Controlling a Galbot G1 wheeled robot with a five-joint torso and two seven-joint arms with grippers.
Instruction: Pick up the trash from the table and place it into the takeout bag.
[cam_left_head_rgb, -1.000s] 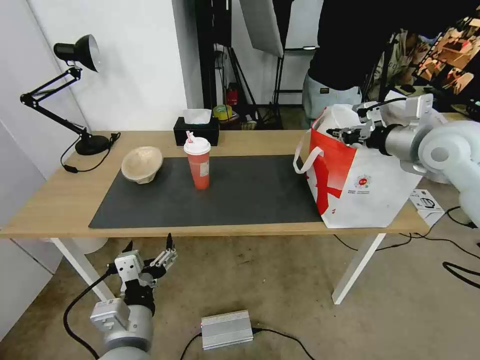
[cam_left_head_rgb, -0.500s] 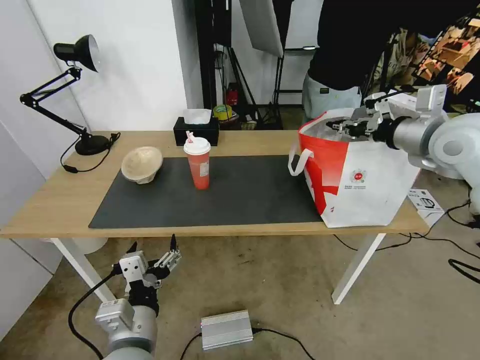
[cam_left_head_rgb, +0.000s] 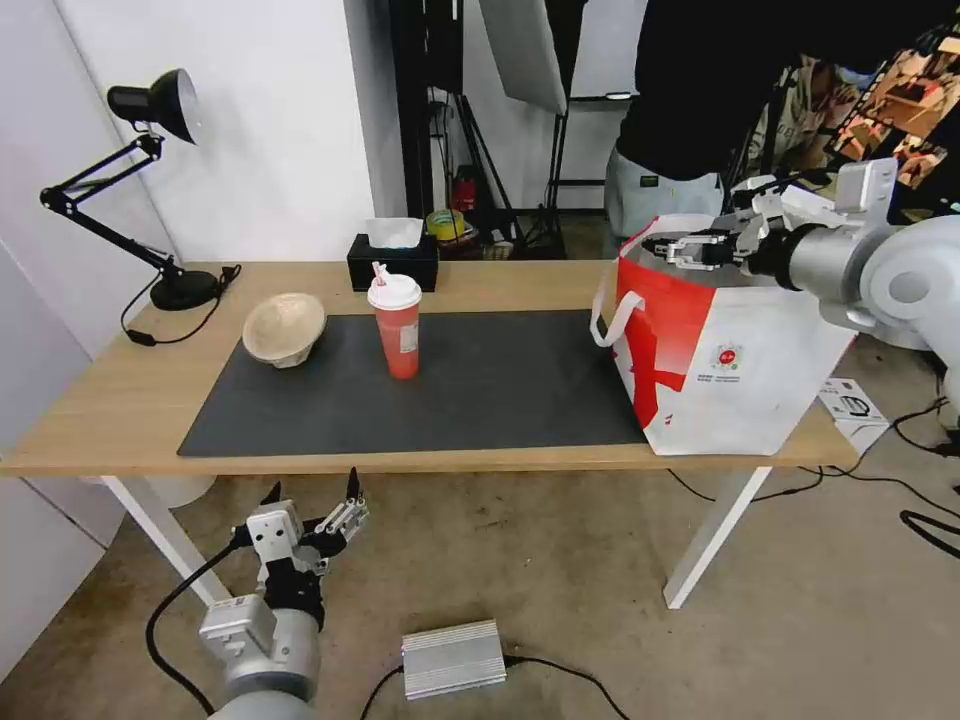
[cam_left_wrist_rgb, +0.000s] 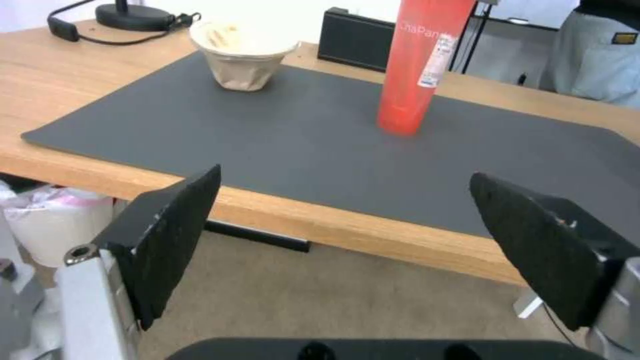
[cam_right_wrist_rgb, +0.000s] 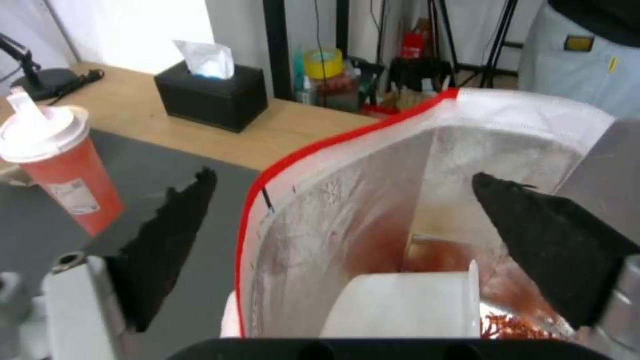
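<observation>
Hovering over the mouth of the takeout bag (cam_left_head_rgb: 735, 350), the right gripper (cam_left_head_rgb: 690, 246) has its fingers spread and empty; the white round bowl (cam_right_wrist_rgb: 407, 310) lies inside against the crinkled foil lining, red scraps beside it. Well away from the bag along the table (cam_left_head_rgb: 100, 400), the smooth red drink cup (cam_left_head_rgb: 397, 325) stands upright on the matte grey mat, the ribbed beige pulp-fibre bowl (cam_left_head_rgb: 284, 327) tilted beyond it. The left gripper (cam_left_head_rgb: 312, 510), also spread wide in front of the table edge, looks nearer both.

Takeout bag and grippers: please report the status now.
Right gripper open above takeout bag; white bowl inside. Left gripper open, in front of table edge. Red cup, pulp bowl on table. Nothing blocking.
</observation>
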